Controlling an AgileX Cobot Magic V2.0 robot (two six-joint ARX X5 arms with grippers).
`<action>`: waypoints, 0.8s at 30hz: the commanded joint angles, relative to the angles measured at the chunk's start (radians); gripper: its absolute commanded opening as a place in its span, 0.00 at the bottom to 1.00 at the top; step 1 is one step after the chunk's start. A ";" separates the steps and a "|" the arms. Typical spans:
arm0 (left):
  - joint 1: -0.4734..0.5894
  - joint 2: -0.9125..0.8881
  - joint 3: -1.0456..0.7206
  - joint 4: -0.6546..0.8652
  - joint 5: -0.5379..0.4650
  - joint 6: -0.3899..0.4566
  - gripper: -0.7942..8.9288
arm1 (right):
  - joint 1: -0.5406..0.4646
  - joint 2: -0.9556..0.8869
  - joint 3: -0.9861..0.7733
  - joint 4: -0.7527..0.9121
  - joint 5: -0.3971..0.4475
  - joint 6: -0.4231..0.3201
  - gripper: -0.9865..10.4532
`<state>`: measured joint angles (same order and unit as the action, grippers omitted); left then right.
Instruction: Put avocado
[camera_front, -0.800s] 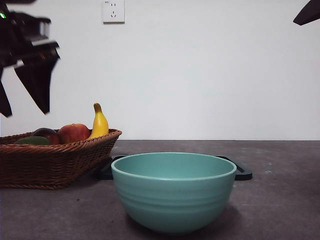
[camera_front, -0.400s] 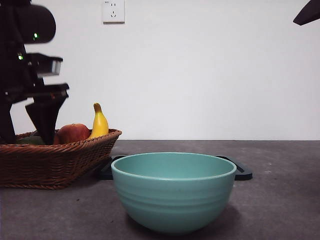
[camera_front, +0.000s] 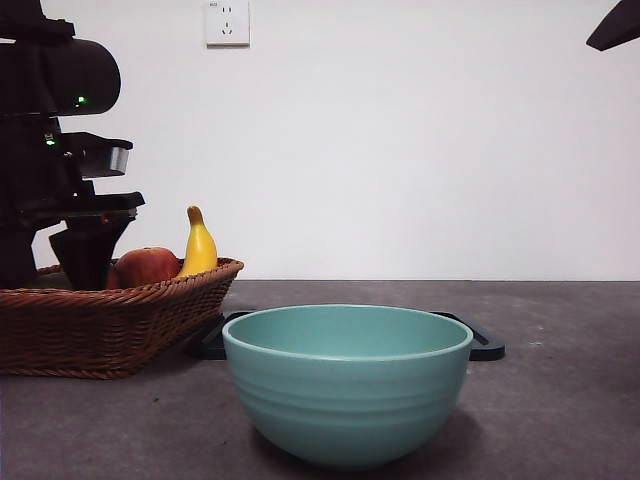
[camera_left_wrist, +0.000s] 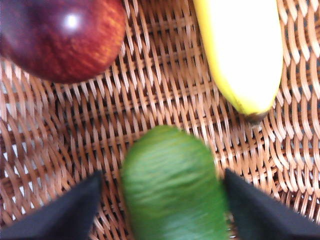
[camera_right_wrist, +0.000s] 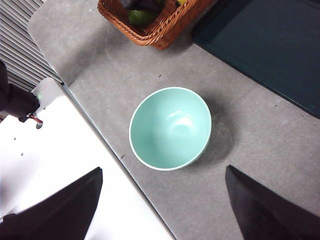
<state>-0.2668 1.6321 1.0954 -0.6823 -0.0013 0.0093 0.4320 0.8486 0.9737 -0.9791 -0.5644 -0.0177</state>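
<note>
The avocado (camera_left_wrist: 172, 192), a dull green oval, lies on the woven floor of the wicker basket (camera_left_wrist: 165, 100). My left gripper (camera_left_wrist: 162, 175) is down inside the basket, open, with one jaw on each side of the avocado and a small gap to each. In the front view this gripper (camera_front: 60, 262) stands dark over the basket (camera_front: 110, 325) and hides part of the avocado. From the right wrist view a bit of the green avocado (camera_right_wrist: 141, 16) shows in the basket (camera_right_wrist: 165, 27). My right gripper (camera_right_wrist: 162, 170) hangs open and empty high above the table.
A red apple (camera_front: 148, 265) and a yellow banana (camera_front: 199, 250) share the basket, close to the avocado. A teal bowl (camera_front: 348, 385) stands in the middle front of the table. Behind it lies a dark flat tray (camera_front: 487, 345). The right arm's tip (camera_front: 615, 25) shows top right.
My left arm has come down from above the basket into it, and its jaws now straddle the avocado. The dark fruit and part of the avocado became hidden in the front view.
</note>
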 joint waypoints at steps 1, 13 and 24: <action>-0.005 0.020 0.023 -0.010 -0.003 0.002 0.32 | 0.007 0.007 0.021 0.010 0.000 0.010 0.43; -0.019 -0.039 0.090 -0.090 0.009 -0.002 0.26 | 0.007 0.007 0.021 0.014 0.016 0.010 0.43; -0.136 -0.304 0.175 -0.153 0.221 -0.029 0.26 | 0.007 0.007 0.021 0.014 0.016 0.010 0.43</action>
<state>-0.3878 1.3228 1.2579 -0.8383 0.1925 -0.0055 0.4320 0.8486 0.9737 -0.9752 -0.5491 -0.0181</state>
